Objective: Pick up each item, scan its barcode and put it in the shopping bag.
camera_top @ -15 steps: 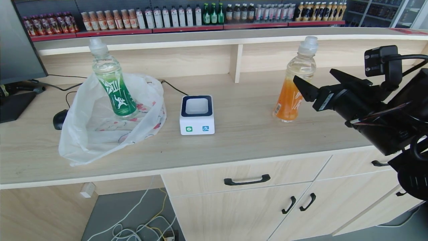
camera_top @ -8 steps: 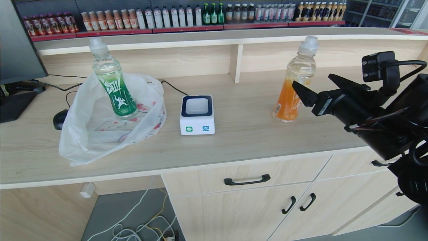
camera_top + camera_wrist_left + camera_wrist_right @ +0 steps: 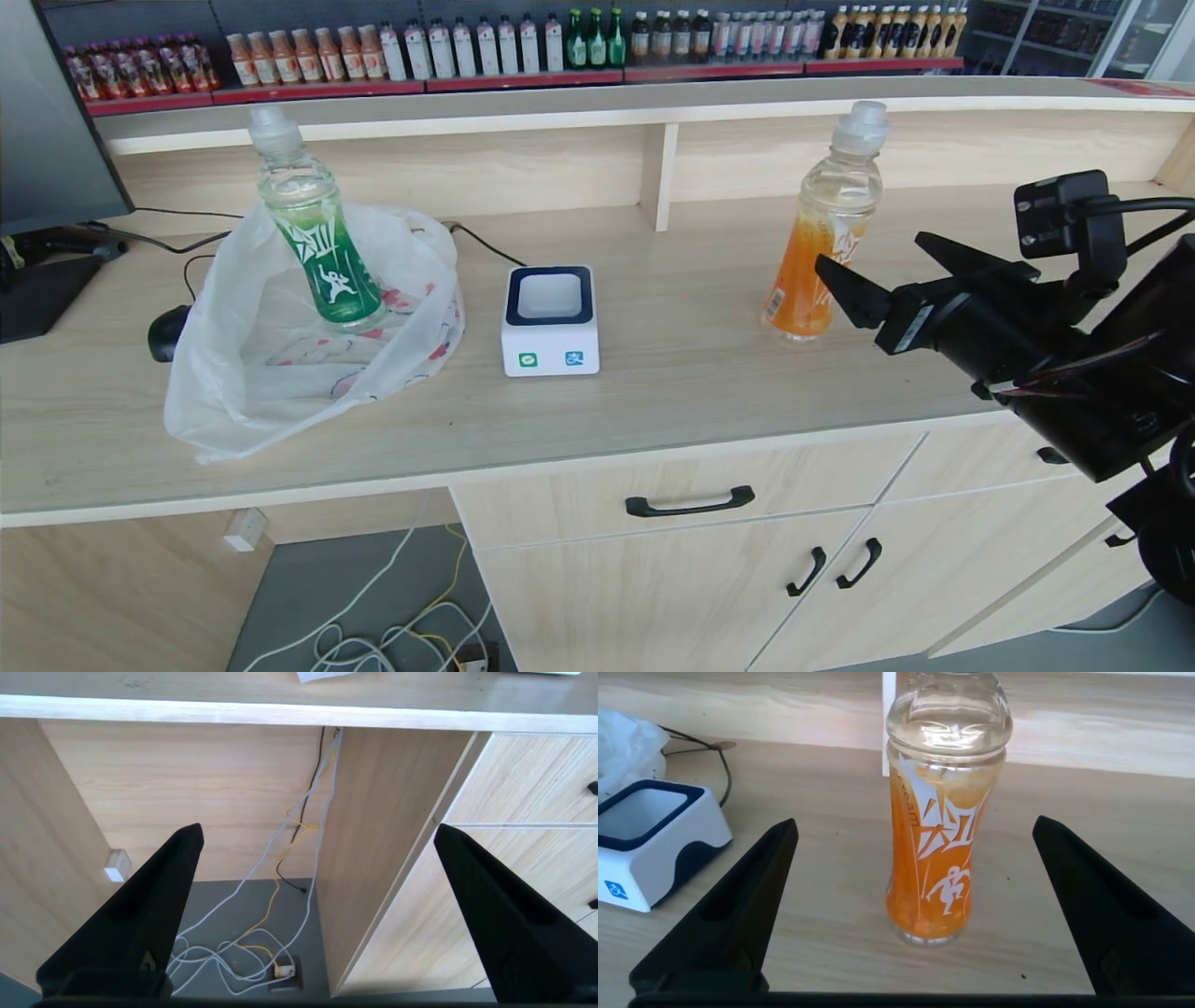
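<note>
**Checkout counter: one bottle bagged, one facing open jaws**

Nearest, pale wood-grain drawer fronts (image 3: 523, 513) with curved black handles, under a smooth light counter (image 3: 653, 401). Below the counter's edge, left gripper (image 3: 318, 831): black wedge-shaped fingers spread wide, nothing between them, pointed into an open bay with loose cables (image 3: 271, 905) on the floor.

On the counter toward the left, crumpled translucent white shopping bag (image 3: 233, 392), slumped open, with green bottle (image 3: 327, 261) upright inside. Just beside the bag, boxy white scanner (image 3: 551, 327) with a dark-rimmed square window on top.

Toward the right, right gripper (image 3: 873, 254) on an arm stretched roughly level above the counter's front, tapered black fingers held wide and empty, aimed at orange bottle (image 3: 810, 280). Clear waisted plastic, pale cap, orange drink in the lower part. Upright, just ahead of the fingertips, not gripped.

Farther back, a wooden riser with an upright divider (image 3: 658, 177), then red-edged racks of bottled drinks (image 3: 523, 47).
</note>
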Available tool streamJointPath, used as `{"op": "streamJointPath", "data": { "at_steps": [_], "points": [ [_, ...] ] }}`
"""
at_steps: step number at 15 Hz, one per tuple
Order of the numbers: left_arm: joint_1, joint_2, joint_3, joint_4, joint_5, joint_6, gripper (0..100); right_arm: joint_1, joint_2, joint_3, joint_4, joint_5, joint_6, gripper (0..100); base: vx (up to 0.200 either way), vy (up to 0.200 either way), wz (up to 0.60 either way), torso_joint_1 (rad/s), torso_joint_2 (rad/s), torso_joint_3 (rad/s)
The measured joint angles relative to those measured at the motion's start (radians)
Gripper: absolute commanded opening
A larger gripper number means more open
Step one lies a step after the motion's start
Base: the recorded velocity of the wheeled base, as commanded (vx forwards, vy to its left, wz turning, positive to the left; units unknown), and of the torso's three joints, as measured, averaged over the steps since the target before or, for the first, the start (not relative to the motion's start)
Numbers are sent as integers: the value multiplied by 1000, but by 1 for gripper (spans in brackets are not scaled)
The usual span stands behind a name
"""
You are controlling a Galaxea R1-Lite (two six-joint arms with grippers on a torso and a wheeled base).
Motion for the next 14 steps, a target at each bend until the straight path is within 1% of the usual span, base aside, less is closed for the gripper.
{"op": "streamJointPath", "data": {
  "at_steps": [3, 9, 14],
  "points": [
    [0, 0, 0, 0, 0, 0, 100, 0, -2, 1, 0, 0, 0, 100, 0, -200, 0, 1, 1, 7],
    [1, 0, 0, 0, 0, 0, 100, 0, -9, 2, 0, 1, 0, 100, 0, 0, 0, 0, 0, 0],
    [1, 0, 0, 0, 0, 0, 100, 32, -5, -3, 1, -6, -3, 100, 0, 0, 0, 0, 0, 0]
  ]
}}
